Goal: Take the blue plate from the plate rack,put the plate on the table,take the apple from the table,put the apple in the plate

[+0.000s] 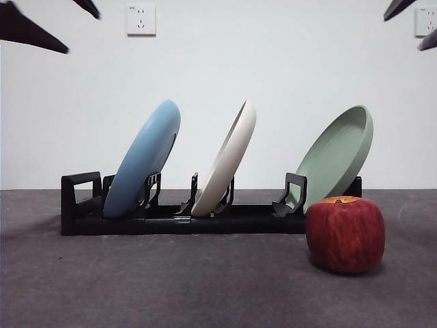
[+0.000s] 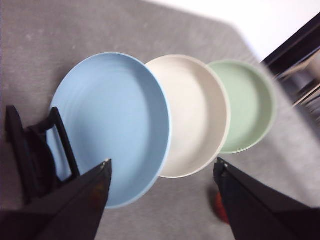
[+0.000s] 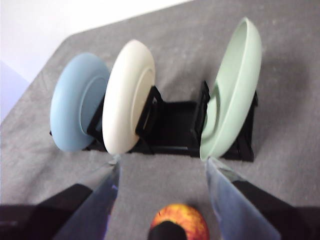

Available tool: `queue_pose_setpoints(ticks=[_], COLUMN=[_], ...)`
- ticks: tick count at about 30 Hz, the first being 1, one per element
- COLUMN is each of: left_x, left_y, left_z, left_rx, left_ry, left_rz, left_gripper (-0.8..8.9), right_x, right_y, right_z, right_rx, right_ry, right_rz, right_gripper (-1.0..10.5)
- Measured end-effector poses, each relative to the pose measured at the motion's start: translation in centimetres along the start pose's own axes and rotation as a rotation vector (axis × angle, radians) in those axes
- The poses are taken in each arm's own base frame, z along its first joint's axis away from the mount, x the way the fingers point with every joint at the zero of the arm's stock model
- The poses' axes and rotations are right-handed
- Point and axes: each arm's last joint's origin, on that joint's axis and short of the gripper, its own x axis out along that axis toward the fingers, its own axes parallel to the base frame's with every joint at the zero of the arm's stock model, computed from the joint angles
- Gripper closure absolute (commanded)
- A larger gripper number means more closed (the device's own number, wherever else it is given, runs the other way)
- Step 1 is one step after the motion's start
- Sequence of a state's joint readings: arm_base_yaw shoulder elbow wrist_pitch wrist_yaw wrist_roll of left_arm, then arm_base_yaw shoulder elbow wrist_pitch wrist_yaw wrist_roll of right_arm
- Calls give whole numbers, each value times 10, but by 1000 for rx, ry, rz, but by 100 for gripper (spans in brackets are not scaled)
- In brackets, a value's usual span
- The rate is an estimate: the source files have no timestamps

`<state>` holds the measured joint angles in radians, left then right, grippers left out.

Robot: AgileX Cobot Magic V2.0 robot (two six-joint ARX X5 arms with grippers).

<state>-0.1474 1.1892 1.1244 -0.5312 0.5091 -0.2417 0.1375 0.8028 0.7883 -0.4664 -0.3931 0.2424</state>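
Observation:
The blue plate [image 1: 143, 160] leans in the left slot of the black plate rack [image 1: 171, 220], next to the rack's blocky end piece. The apple [image 1: 345, 234] stands on the table [image 1: 205, 287] in front of the rack's right end. My left gripper [image 2: 162, 162] is open and empty, high above the blue plate [image 2: 112, 125] and the rack's end piece [image 2: 35, 150]. My right gripper [image 3: 163, 162] is open and empty, above the apple [image 3: 180, 222], on the near side of the rack [image 3: 175, 122]. The blue plate [image 3: 77, 102] shows at the far end.
A cream plate [image 1: 227, 160] leans in the middle slot and a pale green plate [image 1: 338, 154] in the right one, just behind the apple. Black arm tips show at the top left corner [image 1: 34, 31] and the top right corner [image 1: 403, 7] of the front view.

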Motion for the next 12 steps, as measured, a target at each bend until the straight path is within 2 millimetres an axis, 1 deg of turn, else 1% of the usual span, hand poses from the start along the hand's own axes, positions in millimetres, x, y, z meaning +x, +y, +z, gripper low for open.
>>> queue_pose_setpoints(ticks=[5, 7, 9, 10, 12], left_x=[33, 46, 60, 71, 92], left_y=[-18, -25, -28, -30, -28], left_z=[29, 35, 38, 38, 32], left_rx=[110, 140, 158, 167, 171], left_ry=[53, 64, 78, 97, 148], left_rz=[61, 76, 96, 102, 116], left_gripper=[468, 468, 468, 468, 468], right_x=[0, 0, 0, 0, 0], right_y=[-1, -1, -1, -1, -1], right_z=[-3, -4, -5, -5, -6], right_rx=[12, 16, 19, 22, 25], right_ry=[29, 37, 45, 52, 59], right_rz=[-7, -9, -11, -13, -15], right_gripper=[659, 659, 659, 659, 659])
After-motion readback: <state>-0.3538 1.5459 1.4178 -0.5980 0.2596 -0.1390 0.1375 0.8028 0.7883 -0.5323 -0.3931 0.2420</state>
